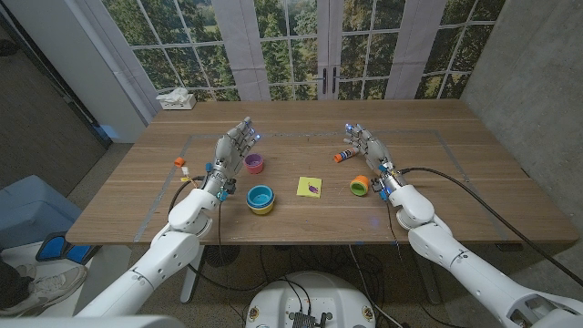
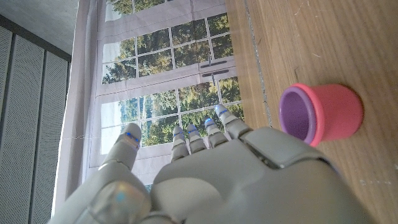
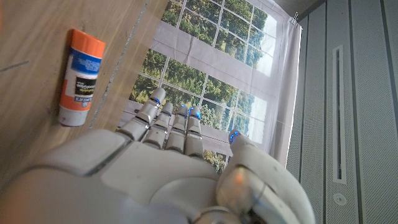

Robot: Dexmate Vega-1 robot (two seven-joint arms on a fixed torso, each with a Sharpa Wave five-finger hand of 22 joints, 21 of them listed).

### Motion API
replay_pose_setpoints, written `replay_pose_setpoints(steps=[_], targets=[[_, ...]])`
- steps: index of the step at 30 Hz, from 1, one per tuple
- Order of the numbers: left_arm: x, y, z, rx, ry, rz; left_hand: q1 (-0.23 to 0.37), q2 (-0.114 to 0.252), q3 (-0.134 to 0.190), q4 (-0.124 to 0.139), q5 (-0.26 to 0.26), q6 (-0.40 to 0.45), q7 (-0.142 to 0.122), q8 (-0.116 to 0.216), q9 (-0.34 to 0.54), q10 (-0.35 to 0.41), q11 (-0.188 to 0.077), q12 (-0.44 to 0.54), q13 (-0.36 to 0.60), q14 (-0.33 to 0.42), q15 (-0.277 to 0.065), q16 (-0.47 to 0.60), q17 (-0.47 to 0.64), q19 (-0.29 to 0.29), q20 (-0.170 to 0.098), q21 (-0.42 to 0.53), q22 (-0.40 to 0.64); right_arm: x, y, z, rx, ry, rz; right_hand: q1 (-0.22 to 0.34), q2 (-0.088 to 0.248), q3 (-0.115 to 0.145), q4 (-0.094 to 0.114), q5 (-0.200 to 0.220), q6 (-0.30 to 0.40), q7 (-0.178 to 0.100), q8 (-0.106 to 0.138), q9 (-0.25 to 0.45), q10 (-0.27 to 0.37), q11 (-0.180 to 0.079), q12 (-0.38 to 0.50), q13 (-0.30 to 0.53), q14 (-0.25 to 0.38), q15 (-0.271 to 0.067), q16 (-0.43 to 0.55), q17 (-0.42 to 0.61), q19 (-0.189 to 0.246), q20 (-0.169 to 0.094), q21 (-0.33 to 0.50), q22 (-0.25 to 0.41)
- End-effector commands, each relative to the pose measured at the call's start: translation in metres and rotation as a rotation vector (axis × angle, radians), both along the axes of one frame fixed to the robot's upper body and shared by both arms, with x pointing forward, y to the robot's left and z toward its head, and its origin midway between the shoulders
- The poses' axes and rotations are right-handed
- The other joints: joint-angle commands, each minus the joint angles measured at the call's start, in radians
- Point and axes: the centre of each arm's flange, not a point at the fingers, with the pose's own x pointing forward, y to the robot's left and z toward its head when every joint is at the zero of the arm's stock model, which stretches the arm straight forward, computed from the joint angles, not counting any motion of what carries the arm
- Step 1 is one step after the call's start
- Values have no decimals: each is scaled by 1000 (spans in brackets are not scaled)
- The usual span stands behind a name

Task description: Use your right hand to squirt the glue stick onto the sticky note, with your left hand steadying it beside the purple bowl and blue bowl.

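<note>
Head view first: a wooden table (image 1: 437, 196) with a handful of small things in the middle. A purple bowl (image 1: 254, 163) with a pink outside stands toward the left, and from what the left wrist view shows of its inside (image 2: 297, 115), nothing is in it. Just in front of it toward the robot is the blue bowl (image 1: 260, 199), nested on a yellow one; its inside looks bare too, as far as I can tell. A yellow sticky note (image 1: 309, 187) lies flat right of the blue bowl, with a small dark purple mark on it. Further right is an orange cup (image 1: 360, 186) with a green inside, lying tipped over; can't see any contents.

The glue stick (image 1: 342, 156) lies on its side beyond the note, close to the right hand's fingertips but not touching. In the right wrist view it's got an orange cap and a blue and white label with dark print, too blurry to read (image 3: 81, 78).

Left hand (image 1: 233, 146) is up beside the purple bowl, fingers spread and straight, holding nothing. Right hand (image 1: 368, 148) is the same deal: fingers apart, nothing in it.

A tissue box (image 1: 177, 100) sits on the far left corner, and a small orange thing (image 1: 180, 161) lies near the left edge.
</note>
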Motion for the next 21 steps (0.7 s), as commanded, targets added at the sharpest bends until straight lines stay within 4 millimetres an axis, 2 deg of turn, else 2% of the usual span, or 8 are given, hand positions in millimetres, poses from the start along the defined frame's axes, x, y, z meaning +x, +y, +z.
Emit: replay_pose_setpoints(steps=[1, 4, 10, 16, 21], targets=[[7, 10, 4, 5, 0, -23, 4, 20, 0, -8, 3, -5, 1, 6, 2, -10, -1, 6, 0, -11, -72, 0, 2, -32, -29, -2, 1, 7, -8, 0, 97, 43, 110, -22, -54, -24, -13, -1, -36, 15, 1, 0, -36, 14, 1, -10, -31, -23, -2, -17, -14, -26, -31, 4], [9, 14, 5, 6, -5, -23, 1, 29, 1, -2, 3, -6, 6, 6, 2, -12, 1, 6, -1, -17, -73, 0, 4, -24, -30, 6, 0, 8, -10, 2, 121, 38, 140, -32, -67, -32, -17, 0, -53, 25, 0, -1, -48, 16, 1, -14, -44, -15, -3, -25, -24, -24, -44, 4], [11, 18, 4, -10, -12, -30, -10, 59, 2, 23, 5, -2, 13, 8, 2, -14, 9, 6, -1, -30, -78, 2, 10, -19, -37, 14, -1, 9, -17, 3, 198, 14, 168, -37, -72, -35, -20, 2, -59, 31, 2, -1, -55, 25, 3, -17, -46, -9, 0, -30, -21, -23, -51, 5], [11, 24, 2, -18, -2, -22, -12, 77, 5, 38, 7, -4, 15, 7, 1, -20, 14, 5, -1, -40, -79, 2, 11, -17, -41, 17, -1, 7, -28, -1, 282, 5, 196, -41, -74, -36, -22, 4, -54, 36, 6, -1, -53, 29, 6, -19, -43, -5, 3, -35, -23, -26, -57, 5], [13, 30, -1, -31, 19, -16, -11, 81, 7, 43, 7, -7, 14, 6, 1, -25, 15, 4, -1, -46, -81, 1, 10, -15, -43, 18, -1, 7, -24, -4, 322, -12, 197, -44, -73, -36, -24, 6, -45, 40, 12, -1, -44, 29, 11, -22, -34, -3, 8, -41, -14, -25, -62, 5]])
